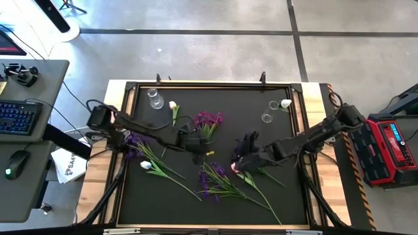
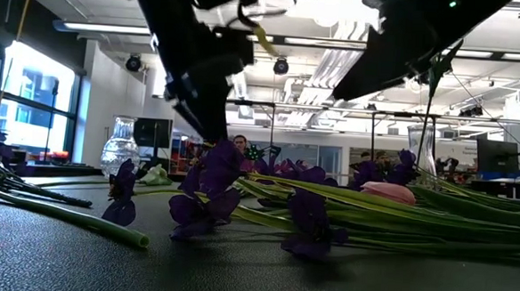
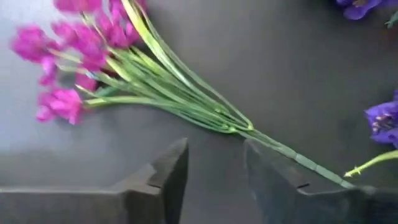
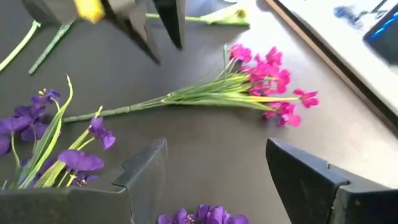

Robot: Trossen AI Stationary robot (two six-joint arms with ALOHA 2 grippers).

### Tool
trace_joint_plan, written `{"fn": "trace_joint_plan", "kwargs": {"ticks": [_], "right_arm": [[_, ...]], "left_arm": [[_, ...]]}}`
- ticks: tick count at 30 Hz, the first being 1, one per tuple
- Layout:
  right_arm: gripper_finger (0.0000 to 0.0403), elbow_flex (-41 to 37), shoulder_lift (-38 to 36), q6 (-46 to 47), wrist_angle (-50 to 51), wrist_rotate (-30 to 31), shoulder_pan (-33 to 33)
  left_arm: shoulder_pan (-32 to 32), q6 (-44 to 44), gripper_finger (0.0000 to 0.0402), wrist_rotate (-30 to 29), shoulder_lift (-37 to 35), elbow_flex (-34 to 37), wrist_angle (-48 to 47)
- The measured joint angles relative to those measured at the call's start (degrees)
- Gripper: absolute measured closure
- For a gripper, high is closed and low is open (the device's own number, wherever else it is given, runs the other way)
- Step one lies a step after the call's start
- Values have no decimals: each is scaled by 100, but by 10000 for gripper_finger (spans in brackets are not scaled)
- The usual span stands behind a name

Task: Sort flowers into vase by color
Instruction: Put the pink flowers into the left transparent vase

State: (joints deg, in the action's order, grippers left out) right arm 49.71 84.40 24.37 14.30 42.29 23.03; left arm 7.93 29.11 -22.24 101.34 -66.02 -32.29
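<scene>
A bunch of magenta-purple blossoms (image 1: 209,120) on green stems lies flat on the black mat, its stem end (image 3: 292,158) toward the table's middle. My left gripper (image 1: 197,149) hangs open just over that stem end, nothing between its fingers (image 3: 168,174). My right gripper (image 4: 214,168) stands open farther right, above a pink tulip (image 1: 235,168) and blue-violet flowers (image 1: 210,180). More violet flowers (image 1: 134,138) and two white tulips (image 1: 146,165) (image 1: 173,104) lie at the left. A third white tulip (image 1: 285,103) lies by the right vase.
A glass vase (image 1: 155,98) stands at the far left of the mat, and another at the far right. The mat has a raised black frame (image 1: 196,85). Loose stems (image 2: 78,216) cross the near half.
</scene>
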Motion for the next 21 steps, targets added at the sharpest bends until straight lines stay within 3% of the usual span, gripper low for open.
{"fn": "trace_joint_plan", "kwargs": {"ticks": [4, 8, 21], "right_arm": [[144, 0, 0, 285, 66, 653, 305], [144, 0, -2, 370, 79, 852, 474], [144, 2, -2, 407, 92, 856, 513]], "left_arm": [[-241, 478, 195, 378, 291, 0, 157], [-517, 789, 164, 1029, 584, 0, 581], [-739, 969, 174, 1288, 921, -13, 715]]}}
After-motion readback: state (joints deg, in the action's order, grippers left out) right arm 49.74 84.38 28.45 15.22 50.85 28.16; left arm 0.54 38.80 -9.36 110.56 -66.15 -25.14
